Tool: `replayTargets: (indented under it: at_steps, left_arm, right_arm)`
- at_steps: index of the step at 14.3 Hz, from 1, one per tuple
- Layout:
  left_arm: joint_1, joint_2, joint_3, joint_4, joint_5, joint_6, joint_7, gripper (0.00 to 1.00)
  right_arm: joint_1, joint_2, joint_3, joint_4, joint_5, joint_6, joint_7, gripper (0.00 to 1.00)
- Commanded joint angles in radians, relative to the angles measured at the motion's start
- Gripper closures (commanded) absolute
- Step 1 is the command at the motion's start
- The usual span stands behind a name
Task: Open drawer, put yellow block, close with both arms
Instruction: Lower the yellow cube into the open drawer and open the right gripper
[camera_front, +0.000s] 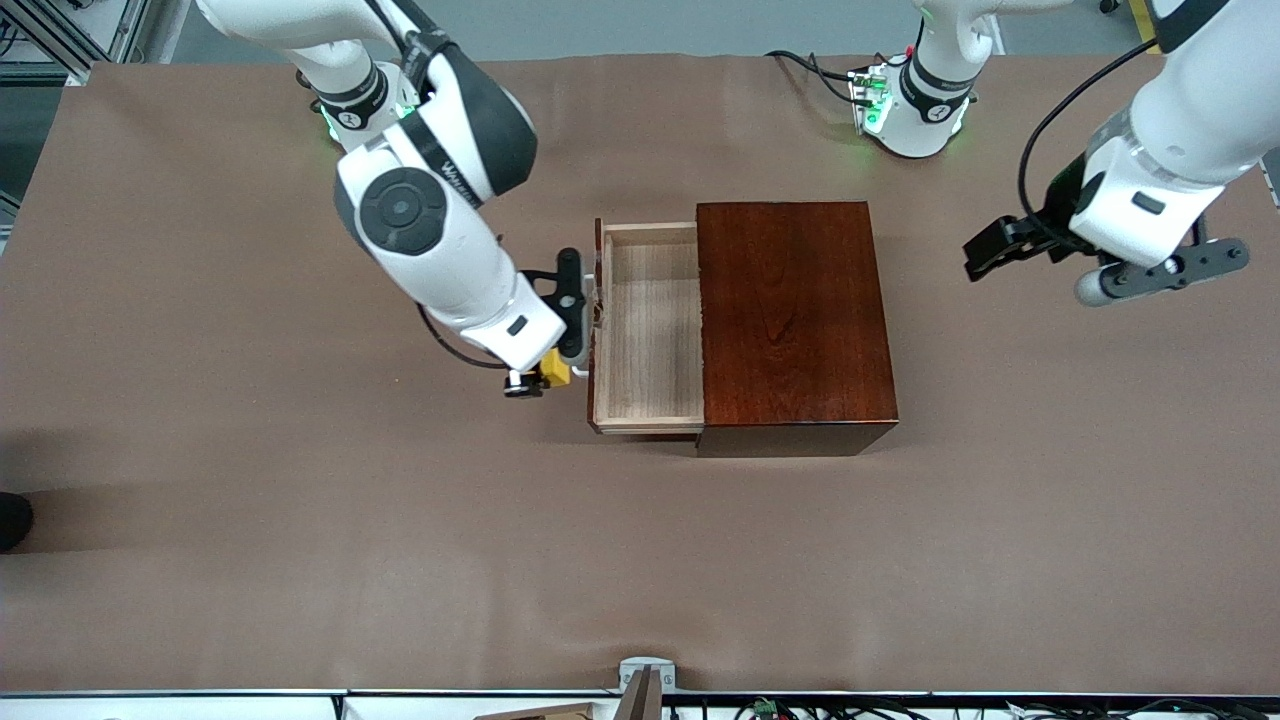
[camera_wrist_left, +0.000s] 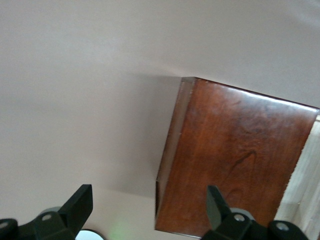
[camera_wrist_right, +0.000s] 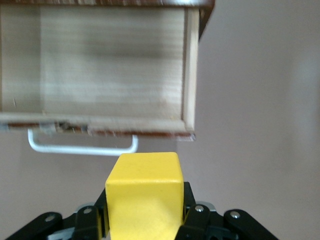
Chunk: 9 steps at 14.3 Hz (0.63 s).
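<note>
The drawer (camera_front: 650, 330) stands pulled out of the mahogany box (camera_front: 790, 320), and its pale wooden tray (camera_wrist_right: 100, 65) is bare inside. My right gripper (camera_front: 558, 362) hangs over the table just in front of the drawer's front, by the white handle (camera_wrist_right: 82, 148). It is shut on the yellow block (camera_front: 555, 371), which fills the gap between the fingers (camera_wrist_right: 145, 195). My left gripper (camera_front: 990, 255) is up in the air over the table at the left arm's end, beside the box's closed end. It is open and holds nothing (camera_wrist_left: 149, 200). The box (camera_wrist_left: 235, 160) shows past its fingers.
Brown cloth (camera_front: 300, 520) covers the whole table. Both arm bases (camera_front: 920, 100) stand along the table's edge farthest from the front camera. A small metal bracket (camera_front: 645, 680) sits at the edge nearest it.
</note>
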Motion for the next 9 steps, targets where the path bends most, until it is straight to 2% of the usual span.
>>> replayTargets:
  at_steps: [1,3,5,8,9]
  left_arm:
    - [0.128,-0.020,-0.008,-0.041,-0.008,0.025,0.171,0.00]
    - [0.145,-0.017,0.013,-0.041,-0.005,0.028,0.268,0.00]
    - [0.118,-0.017,0.059,-0.041,-0.004,0.031,0.281,0.00]
    - [-0.073,-0.017,0.244,-0.041,-0.002,0.032,0.307,0.00]
    - [-0.083,-0.015,0.255,-0.041,-0.002,0.043,0.345,0.00]
  right_arm:
    - [0.105,0.056,-0.023,0.046,-0.022,0.000,0.097,1.00]
    - [0.186,0.088,-0.056,0.052,-0.072,0.047,0.118,1.00]
    - [0.234,0.108,-0.059,0.054,-0.101,0.066,0.151,1.00]
    - [0.259,0.143,-0.059,0.052,-0.141,0.069,0.147,1.00]
    - [0.263,0.151,-0.059,0.052,-0.152,0.069,0.144,1.00]
